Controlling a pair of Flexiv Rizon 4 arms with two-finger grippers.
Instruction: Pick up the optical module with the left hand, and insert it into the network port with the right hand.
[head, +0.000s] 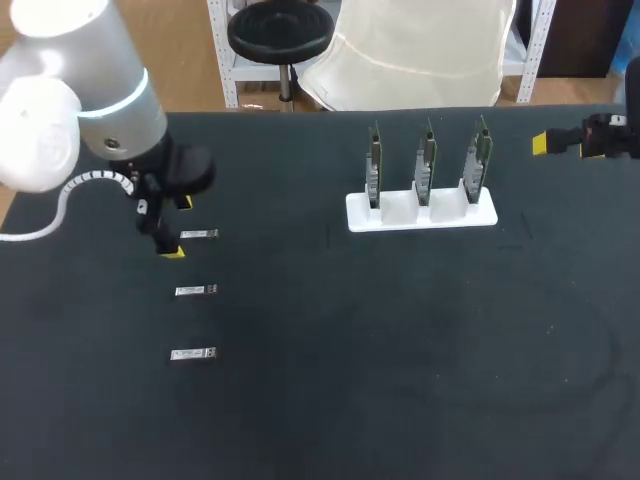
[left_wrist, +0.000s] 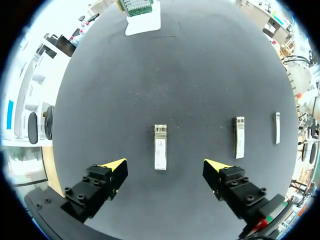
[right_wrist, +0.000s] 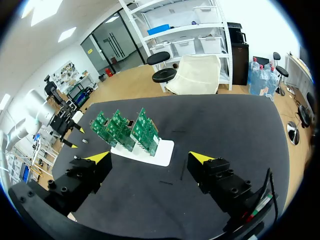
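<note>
On the black tabletop (head: 330, 400), toward my left side, three modules (head: 196, 290) lie flat in a row, well apart from one another. The left pincer (left_wrist: 165, 166) hangs over the end module (left_wrist: 160, 146), the one nearest the tabletop's far edge. Its fingers (left_wrist: 114, 167) are spread wide, with one yellow tip on each side of that module and neither touching it. In the left wrist view the module lies lengthwise between the tips and reaches a little ahead of them. The other two modules lie off to one side of the pincer, parallel to the first.

Right of the middle stands a white holder (head: 420, 215). It carries three green boards (head: 427, 165), upright and side by side, each in its own slot.

The right pincer (right_wrist: 150, 157) is near the far right corner of the tabletop, well apart from the holder. Its fingers are spread with nothing between them. In its own view the holder and boards are ahead of it, and the left arm (right_wrist: 30, 120) shows beyond them.
</note>
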